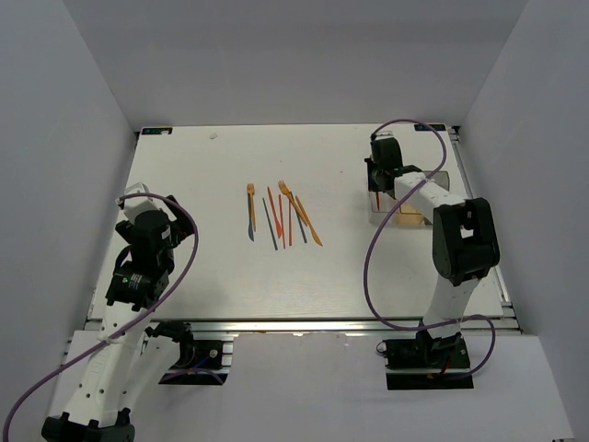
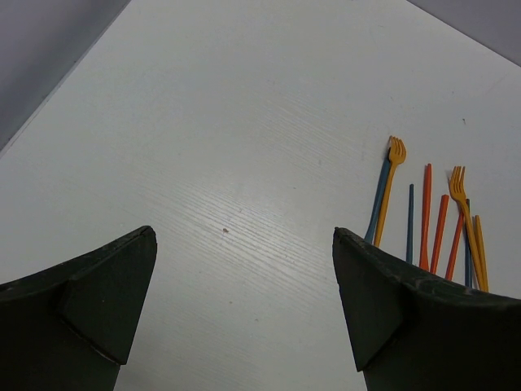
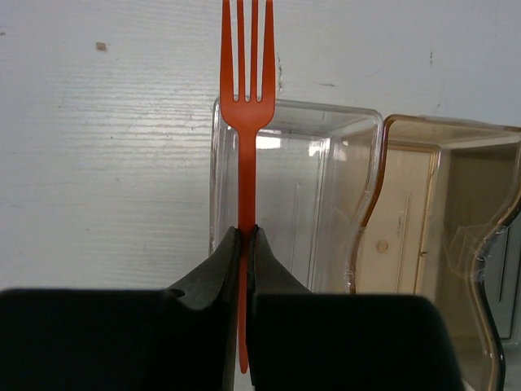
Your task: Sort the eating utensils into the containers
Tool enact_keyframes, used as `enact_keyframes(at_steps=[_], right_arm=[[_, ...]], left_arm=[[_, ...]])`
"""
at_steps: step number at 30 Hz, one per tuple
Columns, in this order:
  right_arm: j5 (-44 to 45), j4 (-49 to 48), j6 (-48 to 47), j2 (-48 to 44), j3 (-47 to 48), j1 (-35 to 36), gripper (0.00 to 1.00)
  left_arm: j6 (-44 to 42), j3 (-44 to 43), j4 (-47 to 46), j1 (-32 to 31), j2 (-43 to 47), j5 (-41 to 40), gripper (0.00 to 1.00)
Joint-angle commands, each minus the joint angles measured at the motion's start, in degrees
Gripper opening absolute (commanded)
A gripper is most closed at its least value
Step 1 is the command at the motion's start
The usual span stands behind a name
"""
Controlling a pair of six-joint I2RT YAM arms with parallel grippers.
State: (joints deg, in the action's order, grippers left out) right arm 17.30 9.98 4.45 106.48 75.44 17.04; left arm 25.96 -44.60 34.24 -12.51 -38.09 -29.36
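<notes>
The right gripper [image 3: 246, 232] is clamped on a red-orange fork [image 3: 247, 114]. Its two fingers are pressed together on the thin handle, well back from the tines, and a short end of the handle sticks out behind the fingertips. The fork points straight ahead from the gripper, tines forward.

Directly ahead of the fingertips and a little to their right stands the clear bin [image 3: 321, 187]. The fork's shaft crosses the left part of this bin, and the tines reach past its far rim, over the white surface [image 3: 106, 163]. Whether the shaft is above the rim or dipped inside cannot be told from the wrist view. Through the clear bin's walls the pale surface shows.

Joined to the clear bin's right side, further to the gripper's right, is the amber bin [image 3: 440, 124]. A tan floor and tinted walls are what show in it. A sliver of the grey bin [image 3: 509, 285] follows at the edge of the view, too little to tell what it holds.

The left gripper [image 2: 242, 235] hangs with its fingers spread wide apart, gripping nothing, above bare surface. The loose utensils [image 2: 426, 216] lie ahead of it and off to its right. They are orange forks and red and dark blue pieces, side by side and roughly parallel, some touching. From above they lie between the two grippers, well apart from the bins.
</notes>
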Motion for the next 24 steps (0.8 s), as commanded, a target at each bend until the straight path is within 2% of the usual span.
enact_keyframes(at_steps=[1, 3, 4, 6, 7, 9, 10, 13, 19, 22, 24], right_arm=[[-0.4, -2.2, 1.5, 0.0, -1.1, -0.2, 0.0], [0.9, -1.5, 2.3, -0.1, -1.3, -0.2, 0.0], [1.1, -1.3, 2.5, -0.2, -1.2, -0.1, 0.07], [1.3, 0.2, 3.3, -0.6, -0.5, -0.2, 0.07], [1.1, 0.6, 3.5, -0.8, -0.3, -0.2, 0.11], [0.5, 1.5, 3.9, -1.4, 0.5, -0.2, 0.34], [0.6, 1.9, 4.1, -1.7, 0.8, -0.1, 0.41], [0.6, 3.0, 4.4, -2.5, 2.0, -0.1, 0.53], [-1.1, 5.5, 4.9, -6.4, 3.6, 2.6, 0.53], [-0.8, 5.8, 6.1, -7.4, 4.2, 8.9, 0.53], [-3.7, 5.1, 6.9, -7.1, 4.5, 12.7, 0.5]], left_arm=[[-0.3, 0.3, -1.1, -0.1, 0.3, 0.3, 0.98], [-0.3, 0.3, -1.2, -0.1, 0.4, 0.4, 0.98], [-0.3, 0.4, -1.2, -0.1, 0.2, 0.4, 0.98], [-0.4, 0.3, -1.2, -0.2, 0.0, 0.4, 0.98], [-0.4, 0.3, -1.2, -0.1, 0.1, 0.5, 0.98], [-0.4, 0.3, -1.3, -0.1, -0.1, 0.5, 0.98], [-0.4, 0.3, -1.2, -0.1, -0.1, 0.4, 0.98], [-0.4, 0.3, -1.1, -0.1, 0.0, 0.4, 0.98], [-0.4, 0.2, -1.1, -0.2, 0.1, 0.4, 0.98], [-0.3, 0.1, -0.9, -0.1, 0.2, -0.1, 0.98], [-0.2, 0.0, -0.8, -0.2, 0.4, -0.5, 0.98]])
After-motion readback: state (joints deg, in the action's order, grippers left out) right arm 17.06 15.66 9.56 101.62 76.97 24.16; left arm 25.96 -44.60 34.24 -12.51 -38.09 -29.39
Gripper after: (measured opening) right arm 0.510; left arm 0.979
